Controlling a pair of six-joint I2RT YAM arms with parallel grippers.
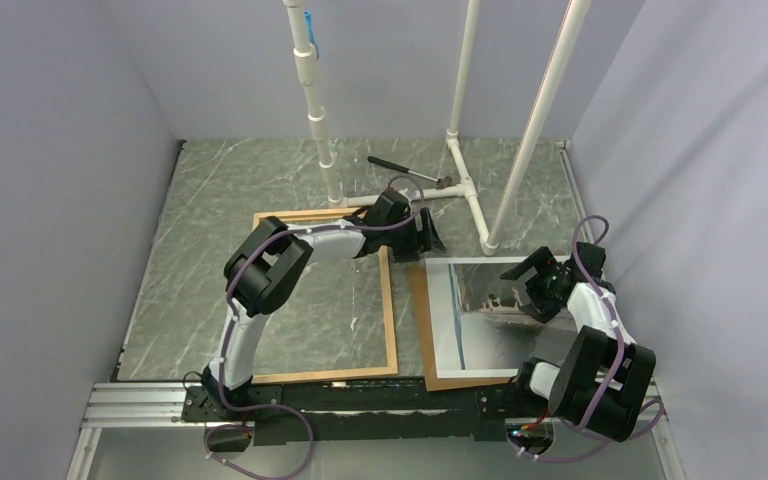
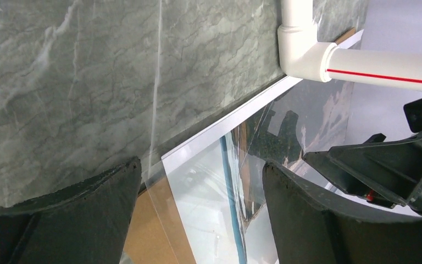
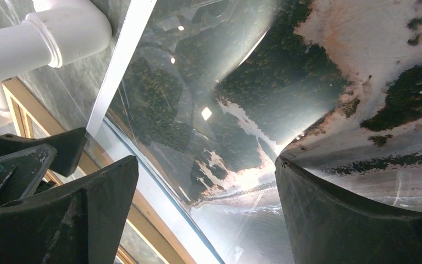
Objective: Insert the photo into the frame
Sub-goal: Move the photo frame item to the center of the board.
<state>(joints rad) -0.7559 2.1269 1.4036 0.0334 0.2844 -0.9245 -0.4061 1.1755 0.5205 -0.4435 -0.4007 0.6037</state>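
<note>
Grey marbled tabletop [image 1: 260, 180], white pipe stand [image 1: 465, 185] — hammer [image 1: 405, 170] beside it, brown backing board [image 1: 424, 320]

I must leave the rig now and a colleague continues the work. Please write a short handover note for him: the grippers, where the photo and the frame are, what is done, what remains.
Left gripper: open, holds nothing, over the far left corner of the photo.
Right gripper: open, holds nothing, above the right part of the photo.
Photo: lies face up on a brown board, to the right of the frame, not inside it.
Frame: flat on the table, with only the table surface showing inside it.
Done: nothing of the placing yet.
Left: grasp the photo, carry it over and lay it in the frame.
</note>
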